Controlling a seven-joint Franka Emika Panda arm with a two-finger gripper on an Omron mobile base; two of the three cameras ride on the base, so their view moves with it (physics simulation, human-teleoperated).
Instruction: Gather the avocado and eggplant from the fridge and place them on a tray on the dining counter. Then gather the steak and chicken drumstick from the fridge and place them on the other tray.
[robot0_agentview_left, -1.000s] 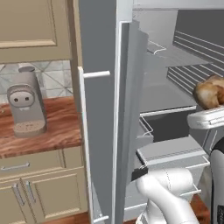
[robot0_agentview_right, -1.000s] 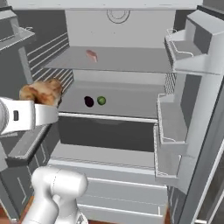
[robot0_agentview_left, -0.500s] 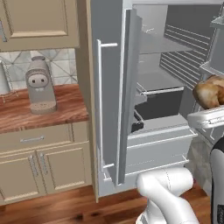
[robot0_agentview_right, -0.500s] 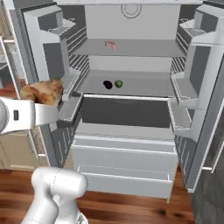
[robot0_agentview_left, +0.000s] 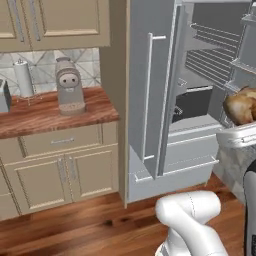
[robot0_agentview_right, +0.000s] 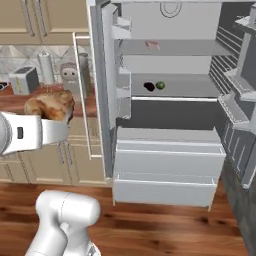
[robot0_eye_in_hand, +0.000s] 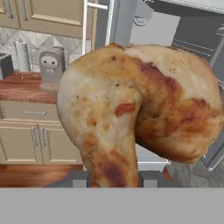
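Note:
A browned chicken drumstick (robot0_eye_in_hand: 140, 109) sits between my gripper's (robot0_eye_in_hand: 114, 178) dark fingertips (robot0_eye_in_hand: 81, 180), held up in the air with the gripper shut on it. From the base views the drumstick (robot0_agentview_left: 241, 106) (robot0_agentview_right: 50, 105) rides on top of the white hand, in front of the open fridge (robot0_agentview_right: 170, 100). On the fridge's upper shelf lies a pink steak (robot0_agentview_right: 152, 45). One shelf lower, a dark eggplant (robot0_agentview_right: 149, 86) rests beside a green avocado (robot0_agentview_right: 160, 85).
The fridge doors (robot0_agentview_left: 150, 100) (robot0_agentview_right: 240, 125) stand wide open. To its left runs a wooden counter (robot0_agentview_left: 50, 115) with a coffee machine (robot0_agentview_left: 70, 87), a paper towel roll (robot0_agentview_left: 22, 77) and a toaster (robot0_agentview_right: 22, 80). A speckled stone surface (robot0_agentview_left: 231, 165) shows at the right.
The whole picture has shifted: the base has backed away from the fridge, which now looks smaller, and more cabinets and floor show. The drumstick stays in the gripper.

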